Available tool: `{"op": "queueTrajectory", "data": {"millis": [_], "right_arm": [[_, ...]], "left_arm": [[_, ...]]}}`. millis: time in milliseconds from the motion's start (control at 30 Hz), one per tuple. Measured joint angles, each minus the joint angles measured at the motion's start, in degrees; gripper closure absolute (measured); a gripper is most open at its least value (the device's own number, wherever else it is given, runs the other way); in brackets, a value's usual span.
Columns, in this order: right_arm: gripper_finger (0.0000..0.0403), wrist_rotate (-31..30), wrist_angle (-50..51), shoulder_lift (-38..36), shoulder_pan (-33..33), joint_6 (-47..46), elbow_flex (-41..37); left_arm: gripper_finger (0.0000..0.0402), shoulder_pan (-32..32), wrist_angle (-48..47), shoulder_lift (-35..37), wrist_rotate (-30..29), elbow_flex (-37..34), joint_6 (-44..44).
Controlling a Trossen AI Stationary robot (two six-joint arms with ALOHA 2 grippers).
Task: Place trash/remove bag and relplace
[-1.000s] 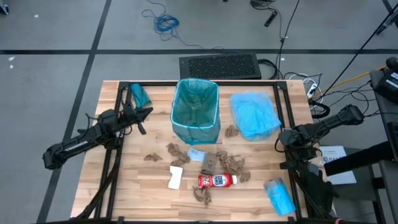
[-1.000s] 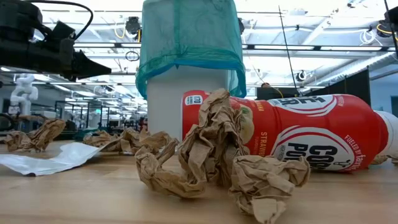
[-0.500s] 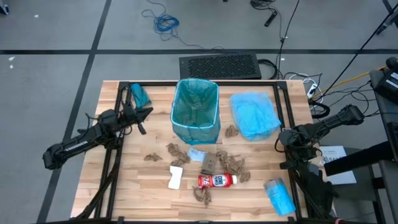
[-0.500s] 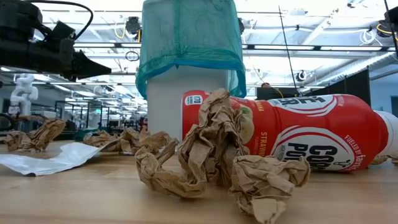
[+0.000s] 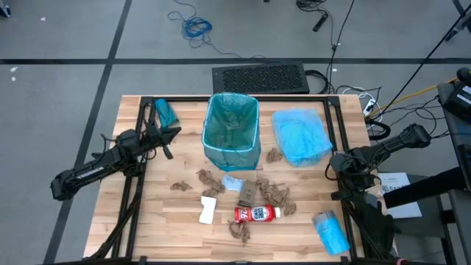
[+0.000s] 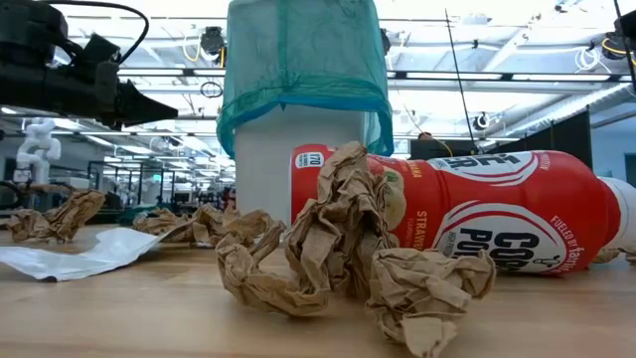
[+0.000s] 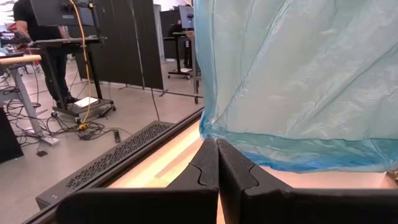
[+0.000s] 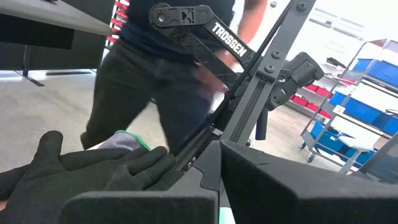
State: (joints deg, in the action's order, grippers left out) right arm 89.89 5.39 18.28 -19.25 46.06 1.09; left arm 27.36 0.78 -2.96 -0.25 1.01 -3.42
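A white bin lined with a teal bag stood at the table's far middle. In front of it the trash lay scattered: crumpled paper wads, a red-and-white bottle on its side, a white packet, a pale blue scrap. The left gripper waited near the bin, fingers pressed together, empty. The right gripper hung at the right edge, likewise closed and empty.

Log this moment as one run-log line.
left end effector: shut, empty | right end effector: shut, empty | trash: on table | bin: lined
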Motion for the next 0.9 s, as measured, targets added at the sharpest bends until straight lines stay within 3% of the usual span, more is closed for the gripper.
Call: {"op": "queueTrajectory", "data": {"millis": [633,900], "right_arm": [[0.0403,-0.1,0.0,0.0,0.0,0.4,0.0],[0.0403,-3.9,-1.1,0.0,0.0,4.8,0.0]], "left_arm": [[0.0402,0.0,0.0,0.0,0.0,0.0,0.0],[0.0402,0.0,0.0,0.0,0.0,0.0,0.0]]}}
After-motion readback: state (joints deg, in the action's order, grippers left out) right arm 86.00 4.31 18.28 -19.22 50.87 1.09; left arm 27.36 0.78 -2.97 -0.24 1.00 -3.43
